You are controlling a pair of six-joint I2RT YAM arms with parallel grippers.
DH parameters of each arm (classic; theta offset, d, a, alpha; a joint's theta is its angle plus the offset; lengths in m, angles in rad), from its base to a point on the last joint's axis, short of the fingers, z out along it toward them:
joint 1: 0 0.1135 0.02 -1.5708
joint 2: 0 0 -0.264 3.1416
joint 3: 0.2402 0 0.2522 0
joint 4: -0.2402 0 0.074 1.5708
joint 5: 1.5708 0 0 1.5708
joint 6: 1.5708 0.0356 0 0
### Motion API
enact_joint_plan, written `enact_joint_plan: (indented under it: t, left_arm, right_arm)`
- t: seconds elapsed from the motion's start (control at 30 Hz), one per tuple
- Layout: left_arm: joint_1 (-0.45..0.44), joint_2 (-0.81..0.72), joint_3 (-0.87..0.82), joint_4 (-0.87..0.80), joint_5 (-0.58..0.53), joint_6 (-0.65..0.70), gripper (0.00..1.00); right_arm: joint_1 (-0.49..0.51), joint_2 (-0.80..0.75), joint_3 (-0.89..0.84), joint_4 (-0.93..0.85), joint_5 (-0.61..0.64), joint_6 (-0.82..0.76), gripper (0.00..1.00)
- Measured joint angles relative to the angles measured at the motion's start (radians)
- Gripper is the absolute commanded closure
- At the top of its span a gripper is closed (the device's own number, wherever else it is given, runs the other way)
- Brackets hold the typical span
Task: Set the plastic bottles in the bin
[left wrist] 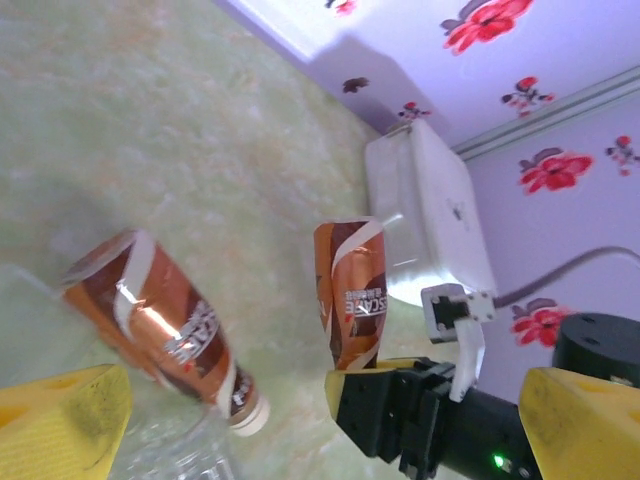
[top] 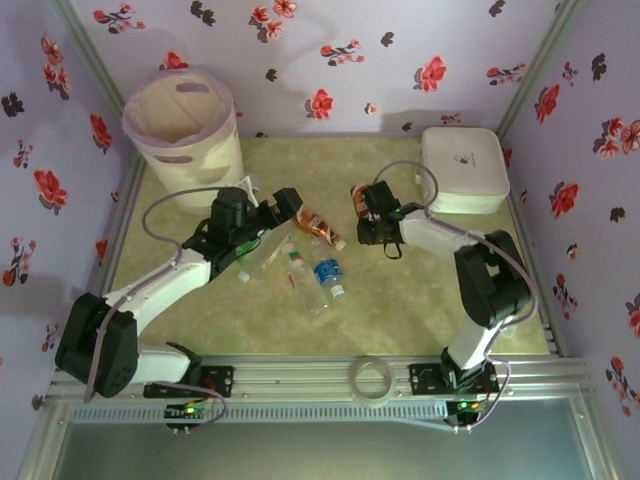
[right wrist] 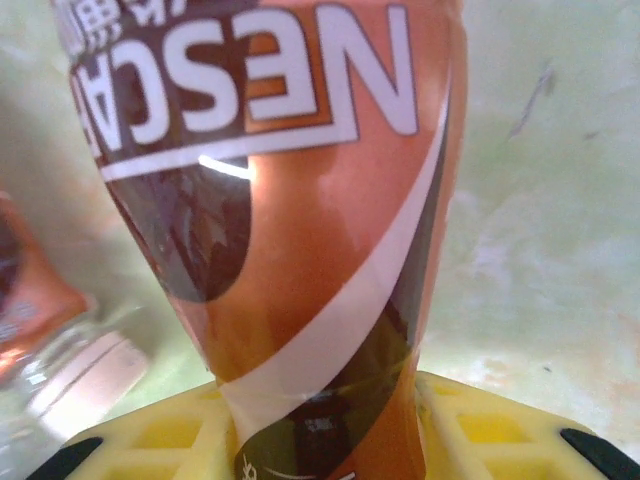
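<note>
Orange-brown bottle in your right tool, bin not yet reached.
Your right tool (top: pixel 360 205) grips with its yellow pads (right wrist: pixel 500 432) the narrow end of an orange-brown Nescafé bottle (right wrist: pixel 300 250), right of centre over the worktop (top: pixel 400 300), near the white lidded box (top: pixel 462 170). The bottle's long axis runs crosswise to the tool, wide end pointing away; whether it is clear of the worktop I cannot tell. Your left tool (top: pixel 278 212) gapes fully, holding nothing, above the clear bottles (top: pixel 325 272), with a second orange-brown bottle (left wrist: pixel 160 320) lying just beside. I judge the grasp is the step in hand. Next calls for a lift and a carry to the bin (top: pixel 200 170), far left and well apart, or a hand-off to the left tool.
</note>
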Motion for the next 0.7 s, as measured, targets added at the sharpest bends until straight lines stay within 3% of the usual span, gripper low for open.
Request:
enact_joint_plan:
  t: [0.27,0.7]
  left_arm:
    - [-0.019,0.077,0.017,0.134,0.070,-0.021,0.00]
    - [-0.116,0.262,0.134,0.207,0.150,-0.039,0.03]
  right_arm:
    - [0.034,-0.262,-0.085,0.033,-0.113,-0.018,0.61]
    - [0.096,-0.274,-0.125,0.162,-0.351,-0.038,0.61]
